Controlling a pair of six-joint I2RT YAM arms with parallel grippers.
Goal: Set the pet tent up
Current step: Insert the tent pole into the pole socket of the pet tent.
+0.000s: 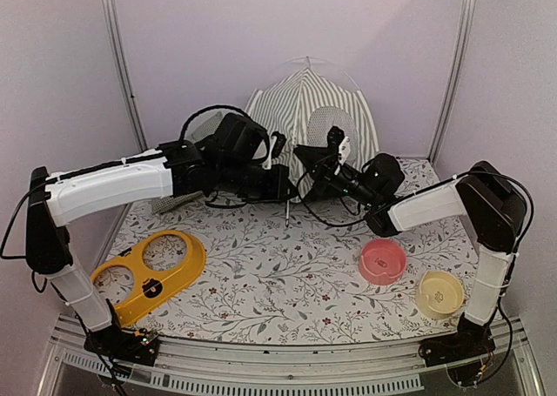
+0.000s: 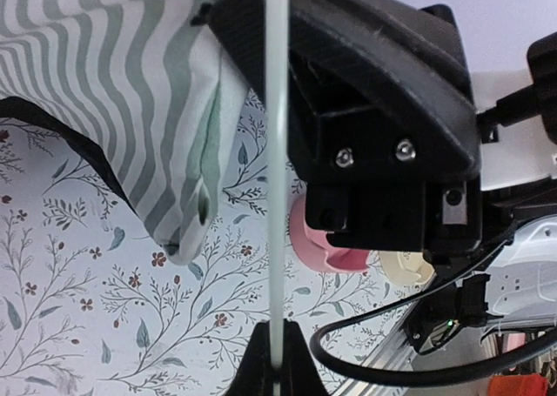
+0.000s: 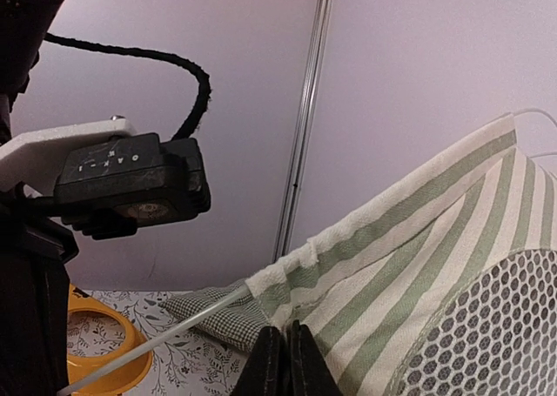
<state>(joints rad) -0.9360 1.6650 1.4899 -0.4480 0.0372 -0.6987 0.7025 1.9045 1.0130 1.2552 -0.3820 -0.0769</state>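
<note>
Overhead rear overview; two close wrist views sharing pet tent [image 1: 296,109]

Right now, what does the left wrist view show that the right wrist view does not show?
Only the left wrist view: a round pink plastic bowl and a round cream plastic bowl. Only the right wrist view: the tent's white mesh panel, a green checked fabric cushion, a yellow plastic bowl holder. Both: the green-and-white striped fabric pet tent and its thin white bendy pole.

Floral-cloth table [image 1: 278,278], pet tent [image 1: 300,109] stood at back, checked cushion [image 1: 174,204] lay back-left, yellow bowl stand [image 1: 187,265] front-left, pink bowl [image 1: 383,261] & cream bowl [image 1: 439,293] sat front-right.
</note>
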